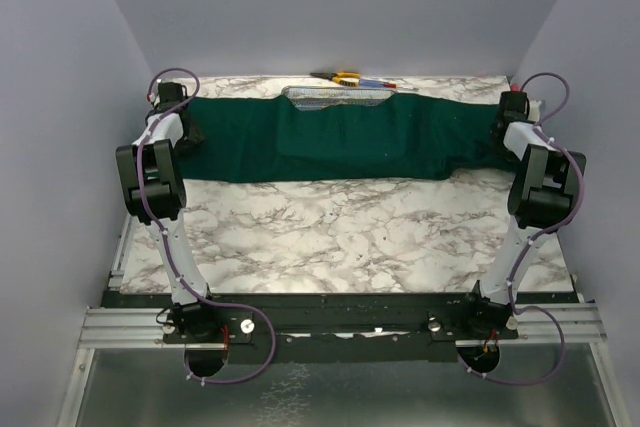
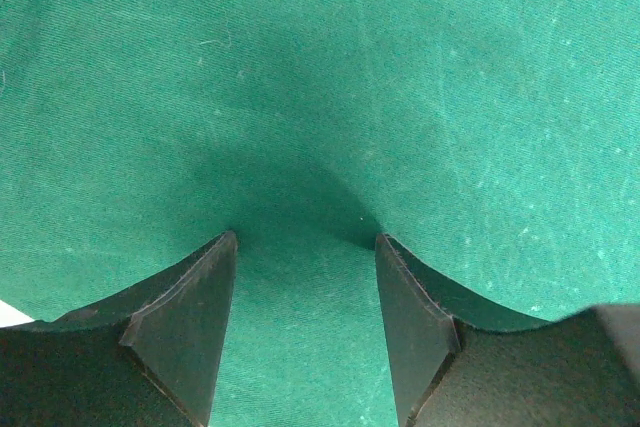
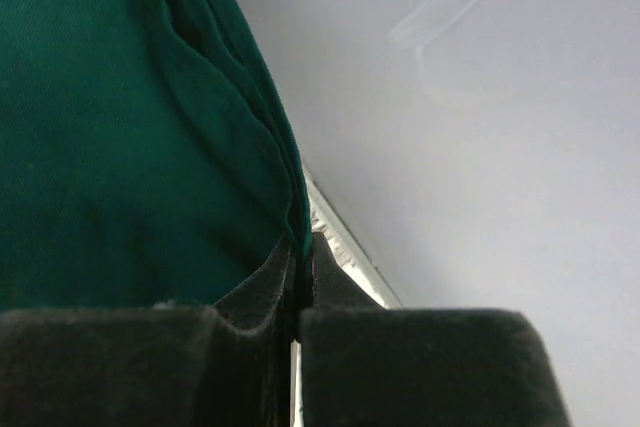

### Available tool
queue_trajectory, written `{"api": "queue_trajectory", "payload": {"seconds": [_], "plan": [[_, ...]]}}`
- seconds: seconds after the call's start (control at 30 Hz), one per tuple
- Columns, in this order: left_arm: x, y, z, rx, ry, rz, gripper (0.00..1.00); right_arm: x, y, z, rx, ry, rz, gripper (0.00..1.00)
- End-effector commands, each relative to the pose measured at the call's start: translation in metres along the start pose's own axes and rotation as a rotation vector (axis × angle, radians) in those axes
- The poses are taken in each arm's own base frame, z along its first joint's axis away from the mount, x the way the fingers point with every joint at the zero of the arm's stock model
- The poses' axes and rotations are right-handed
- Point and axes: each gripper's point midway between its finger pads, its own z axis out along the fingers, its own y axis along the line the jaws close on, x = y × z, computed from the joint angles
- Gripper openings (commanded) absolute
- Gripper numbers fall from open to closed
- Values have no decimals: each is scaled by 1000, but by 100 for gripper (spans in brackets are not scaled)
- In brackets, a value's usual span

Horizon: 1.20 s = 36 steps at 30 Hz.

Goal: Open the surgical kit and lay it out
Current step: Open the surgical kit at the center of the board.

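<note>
Cloth stage of the kit lay-out, read left to right. The left gripper (image 1: 170,102) sits at the left end of the dark green cloth wrap (image 1: 350,142). In my left wrist view its fingers (image 2: 190,307) stand spread, tips pressed down into the fabric, which dimples between them; nothing is pinched.

At centre, the wrap lies drawn out as a long band across the far part of the table (image 1: 350,237). The steel wire-mesh tray (image 1: 335,97) shows only as a strip along the band's far edge, the rest of it under cloth. Just beyond lie a yellow-handled tool (image 1: 345,77) and red and blue pens (image 1: 385,84), which are no part of the kit.

The right gripper (image 1: 513,107) is at the right end, with its fingers pressed together on a folded edge of the wrap.

Progress, as I judge it: the wrap is opened sideways, but the tray is not fully uncovered. I see no packets, forceps or clamps, so the laying out itself is all left to do.
</note>
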Motion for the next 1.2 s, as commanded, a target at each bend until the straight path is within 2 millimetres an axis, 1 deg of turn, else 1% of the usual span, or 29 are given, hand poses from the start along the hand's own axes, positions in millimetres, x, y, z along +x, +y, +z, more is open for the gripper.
{"api": "queue_trajectory", "payload": {"seconds": [0.0,0.17,0.2,0.27,0.3,0.37,0.4,0.47,0.53,0.57,0.63,0.67,0.77,0.83,0.87,0.9,0.93,0.97,1.03,1.1,1.17], "plan": [[5,4,12,-19,31,4,59,-11,-9,9,88,-54,-60,1],[1,2,15,-23,29,9,59,-18,-18,19,111,-81,-69,1],[0,3,14,-25,27,9,59,-19,-20,19,112,-82,-68,3],[-1,3,15,-27,26,9,59,-20,-21,16,102,-89,-62,26],[-1,2,15,-27,27,8,59,-22,-22,13,93,-92,-53,34],[-3,1,15,-25,28,9,59,-25,-28,8,92,-98,-34,48],[-4,1,15,-23,29,9,59,-27,-32,4,94,-105,-26,53],[-10,-3,11,-14,21,9,59,-34,-35,-5,57,-131,2,60],[-16,-5,8,-3,15,10,59,-40,-30,-17,-36,-150,42,63],[-18,-6,6,1,12,12,59,-42,-24,-25,-107,-160,63,64],[-23,-8,2,11,6,13,59,-45,1,-41,-300,-181,68,64],[-24,-9,1,16,5,13,60,-44,17,-50,-412,-182,76,64],[-27,-10,-3,21,0,9,60,-42,58,-78,-688,-156,119,64],[-25,-9,-3,16,3,12,59,-39,79,-90,-809,-113,139,60],[-23,-7,-2,8,7,14,59,-38,86,-93,-843,-86,149,58],[-21,-5,-2,-1,11,15,59,-36,91,-92,-859,-62,154,55],[-19,-2,-1,-13,13,17,59,-35,93,-89,-857,-41,160,49],[-16,1,0,-28,18,19,59,-31,96,-84,-848,-13,159,42],[-12,8,0,-61,19,25,59,-24,95,-76,-810,41,165,29],[-9,15,0,-93,19,32,59,-14,93,-69,-769,91,176,24],[-6,20,1,-117,20,37,59,1,94,-66,-751,129,182,22]]}}
